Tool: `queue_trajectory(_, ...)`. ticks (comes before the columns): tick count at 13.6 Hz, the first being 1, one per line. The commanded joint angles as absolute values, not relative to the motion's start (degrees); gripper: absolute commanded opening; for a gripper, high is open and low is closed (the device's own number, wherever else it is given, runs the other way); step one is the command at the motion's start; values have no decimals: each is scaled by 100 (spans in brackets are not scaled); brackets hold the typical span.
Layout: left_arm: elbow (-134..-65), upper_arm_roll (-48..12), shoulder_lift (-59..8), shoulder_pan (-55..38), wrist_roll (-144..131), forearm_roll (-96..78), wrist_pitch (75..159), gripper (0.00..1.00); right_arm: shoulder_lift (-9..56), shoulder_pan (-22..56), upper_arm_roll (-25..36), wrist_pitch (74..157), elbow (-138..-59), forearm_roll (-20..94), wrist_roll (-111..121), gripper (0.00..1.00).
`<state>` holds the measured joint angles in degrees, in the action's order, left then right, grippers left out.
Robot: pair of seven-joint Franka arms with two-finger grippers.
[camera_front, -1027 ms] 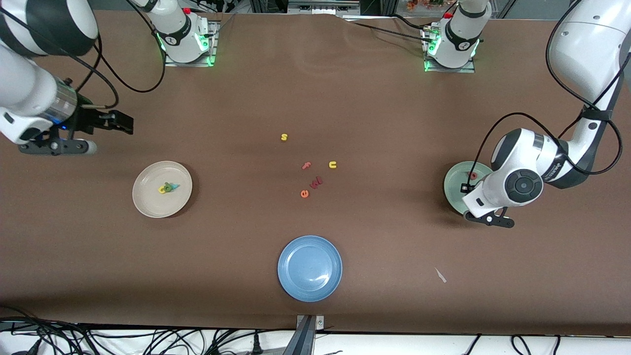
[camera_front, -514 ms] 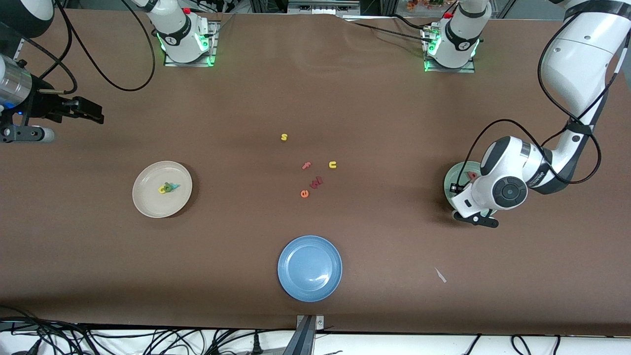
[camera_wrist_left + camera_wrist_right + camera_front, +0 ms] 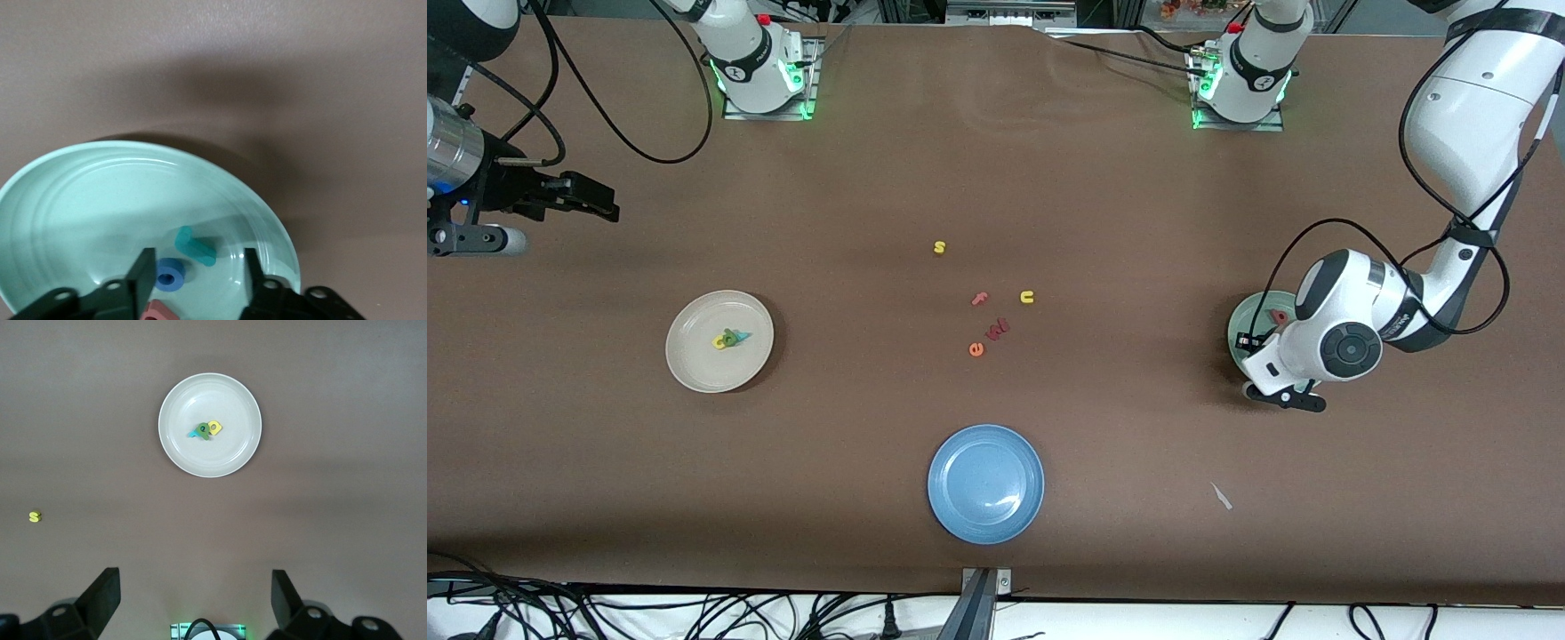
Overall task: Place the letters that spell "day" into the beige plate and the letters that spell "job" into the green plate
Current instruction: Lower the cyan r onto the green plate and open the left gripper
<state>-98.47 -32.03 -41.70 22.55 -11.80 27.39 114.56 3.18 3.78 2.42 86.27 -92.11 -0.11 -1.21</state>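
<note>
Across the front view, the three "day" letters [image 3: 730, 339] were recorded in the beige plate [image 3: 694, 366], the green plate [image 3: 1238, 333] lay under the left gripper [image 3: 1267, 342], and the right gripper [image 3: 596, 203] was held aloft at the right arm's end. By the left wrist view, the light-blue j [image 3: 194, 246], blue o [image 3: 170, 275] and salmon b [image 3: 159, 311] were logged in that plate between parted, empty fingers [image 3: 141, 277]. By the right wrist view, fingers [image 3: 101, 595] were noted spread wide, empty.
</note>
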Motion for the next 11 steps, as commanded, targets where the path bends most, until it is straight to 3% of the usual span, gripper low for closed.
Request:
queue_trajectory(1, -9818, -3374, -3720, 2338, -1090, 2505, 11208, 100, 316, 352, 237, 8534, -9141, 105, -123, 100)
queue_trajectory(5, -9502, -3665, -2727, 2338, -1099, 1883, 10488, 100, 334, 352, 237, 8604, -9132, 114, -149, 100)
queue_trajectory(11, -7403, -4078, -2532, 2303, -1090, 1512, 8396, 100, 343, 352, 237, 8832, -9123, 132, -141, 100)
